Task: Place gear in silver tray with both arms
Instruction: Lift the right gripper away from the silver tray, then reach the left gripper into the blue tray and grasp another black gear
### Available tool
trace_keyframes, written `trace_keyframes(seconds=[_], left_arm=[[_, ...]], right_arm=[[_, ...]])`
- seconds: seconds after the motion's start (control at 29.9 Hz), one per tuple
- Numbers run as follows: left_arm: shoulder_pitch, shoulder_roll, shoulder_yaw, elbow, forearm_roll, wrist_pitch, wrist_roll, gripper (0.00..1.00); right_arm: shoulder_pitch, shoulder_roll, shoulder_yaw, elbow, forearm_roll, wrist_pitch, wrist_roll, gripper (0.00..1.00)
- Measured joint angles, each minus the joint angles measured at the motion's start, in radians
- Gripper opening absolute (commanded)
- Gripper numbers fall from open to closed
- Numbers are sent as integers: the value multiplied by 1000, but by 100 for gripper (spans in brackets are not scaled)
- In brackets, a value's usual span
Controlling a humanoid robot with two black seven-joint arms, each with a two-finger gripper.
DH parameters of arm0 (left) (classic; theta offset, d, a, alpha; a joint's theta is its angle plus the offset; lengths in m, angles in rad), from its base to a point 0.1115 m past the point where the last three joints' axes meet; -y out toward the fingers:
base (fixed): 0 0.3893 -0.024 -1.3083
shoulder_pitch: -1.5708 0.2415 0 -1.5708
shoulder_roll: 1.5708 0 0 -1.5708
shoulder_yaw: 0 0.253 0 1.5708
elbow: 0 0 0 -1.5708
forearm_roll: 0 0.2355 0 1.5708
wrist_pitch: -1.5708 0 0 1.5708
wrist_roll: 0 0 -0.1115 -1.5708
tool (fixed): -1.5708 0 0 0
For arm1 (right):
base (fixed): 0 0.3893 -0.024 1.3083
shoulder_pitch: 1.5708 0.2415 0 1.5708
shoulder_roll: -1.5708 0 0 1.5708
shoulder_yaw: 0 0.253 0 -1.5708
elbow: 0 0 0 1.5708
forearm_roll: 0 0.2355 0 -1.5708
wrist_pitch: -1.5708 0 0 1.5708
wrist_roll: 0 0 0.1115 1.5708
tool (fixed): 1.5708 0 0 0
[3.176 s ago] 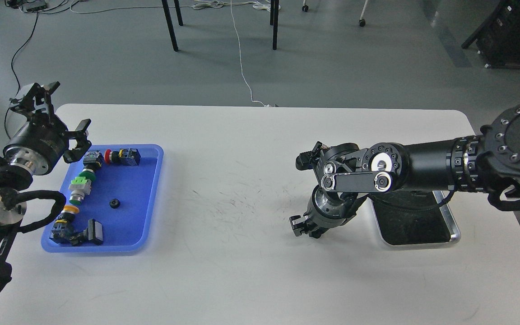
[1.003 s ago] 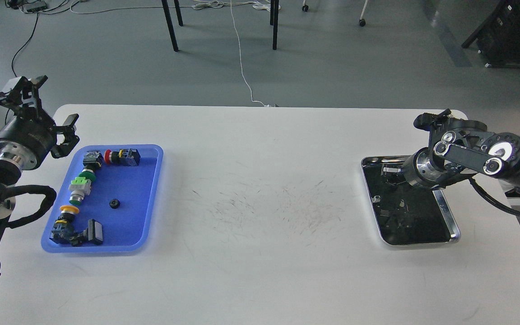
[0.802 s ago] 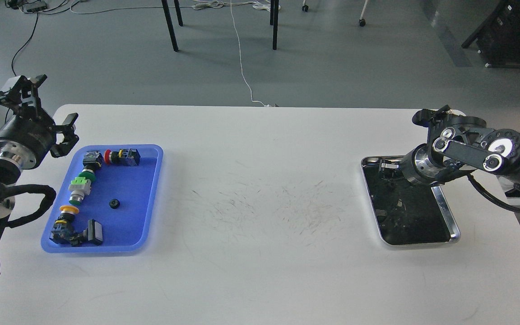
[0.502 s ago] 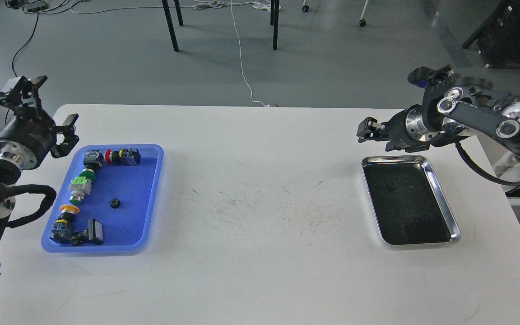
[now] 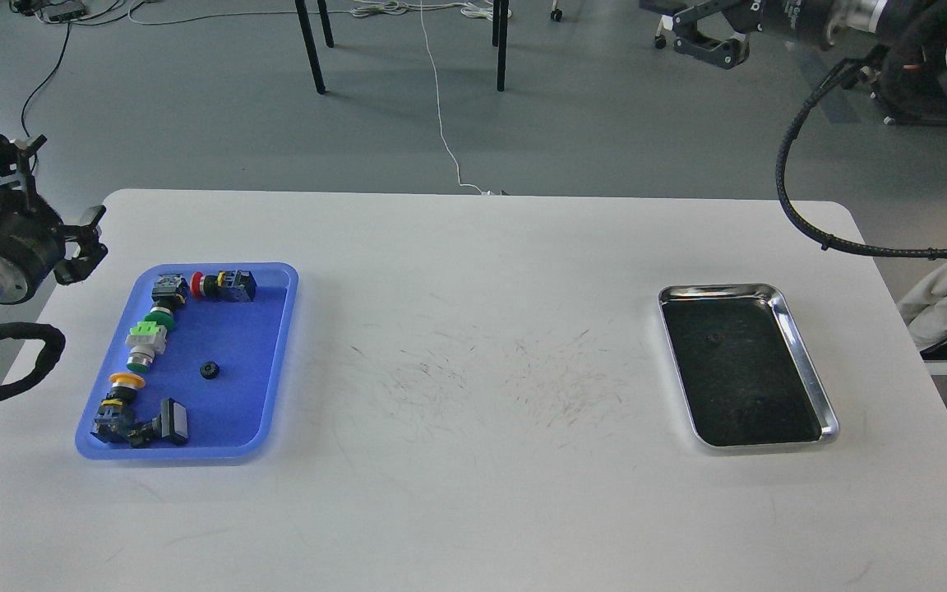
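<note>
The silver tray (image 5: 808, 374) lies on the right side of the white table. A small black gear (image 5: 713, 337) lies on its dark bottom, near the far end. A second small black gear (image 5: 209, 371) lies in the blue tray (image 5: 279, 345) on the left. My right gripper (image 5: 699, 41) is high at the top right, far above and behind the silver tray, open and empty. My left gripper (image 5: 46, 205) is off the table's left edge, beside the blue tray's far corner, open and empty.
The blue tray also holds several push-button switches (image 5: 147, 341) along its left side and far end. A black cable (image 5: 802, 205) hangs from my right arm over the table's far right corner. Chair legs and cords stand on the floor beyond.
My right arm has lifted off the silver tray and swung up to the top right, leaving the small gear in the tray. My left arm has drawn back to the left.
</note>
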Motion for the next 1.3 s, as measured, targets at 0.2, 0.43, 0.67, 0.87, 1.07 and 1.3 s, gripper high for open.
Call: trace_keyframes(seconds=[0.2, 0.43, 0.67, 0.87, 1.07, 1.3], left_arm=[[-6, 117, 13, -25, -12, -88, 9, 98], [101, 243, 94, -76, 96, -262, 4, 98], [125, 314, 122, -151, 392, -402, -5, 98], [128, 296, 245, -179, 843, -431, -5, 98], [113, 265, 306, -216, 1140, -415, -9, 96], [34, 242, 471, -215, 1342, -373, -8, 95]], right_arm=[[-321, 40, 268, 20, 122, 6, 32, 94], [-589, 146, 392, 30, 145, 23, 49, 96], [-678, 162, 352, -2, 138, 23, 78, 97], [-701, 164, 306, -2, 137, 23, 81, 97], [-702, 164, 304, 2, 137, 23, 81, 97], [-704, 156, 304, 18, 137, 23, 81, 97]])
